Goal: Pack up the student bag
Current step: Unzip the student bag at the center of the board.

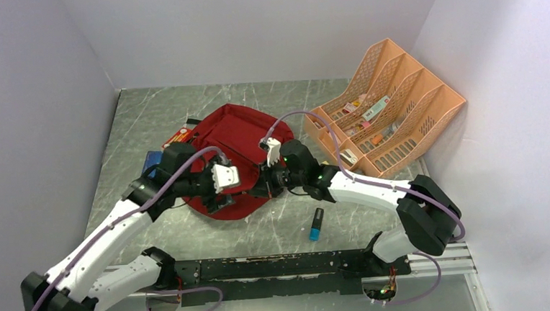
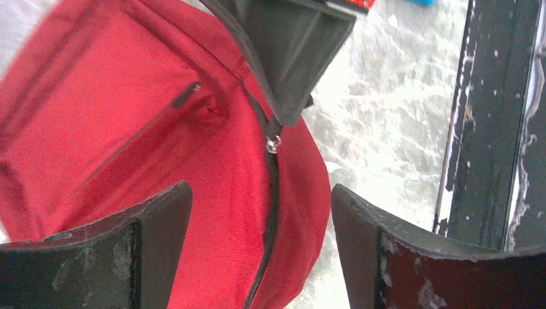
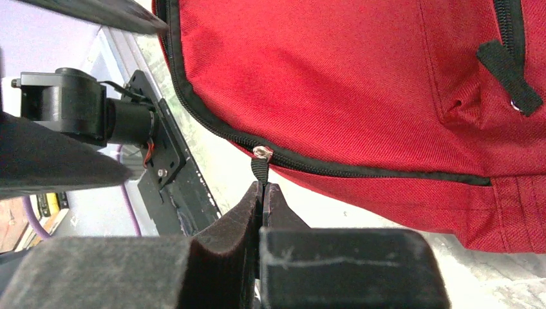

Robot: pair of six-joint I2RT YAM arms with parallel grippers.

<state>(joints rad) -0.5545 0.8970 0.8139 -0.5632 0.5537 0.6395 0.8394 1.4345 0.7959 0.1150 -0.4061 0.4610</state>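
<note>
The dark-red student bag (image 1: 238, 136) lies flat on the table's middle; it also shows in the left wrist view (image 2: 129, 129) and the right wrist view (image 3: 354, 77). Its black zipper (image 3: 360, 170) runs along the near edge. My right gripper (image 3: 263, 188) is shut on the black zipper pull (image 3: 259, 167), at the bag's near right edge (image 1: 265, 183). My left gripper (image 2: 261, 212) is open and empty, hovering over the bag's near edge with the zipper (image 2: 273, 187) between its fingers; in the top view it sits just left of the right one (image 1: 221, 198).
A peach mesh organiser (image 1: 388, 109) with small items stands at the back right. A blue-tipped marker (image 1: 316, 225) lies near the front rail. A red-orange item (image 1: 177, 138) and a blue item (image 1: 151, 161) lie left of the bag.
</note>
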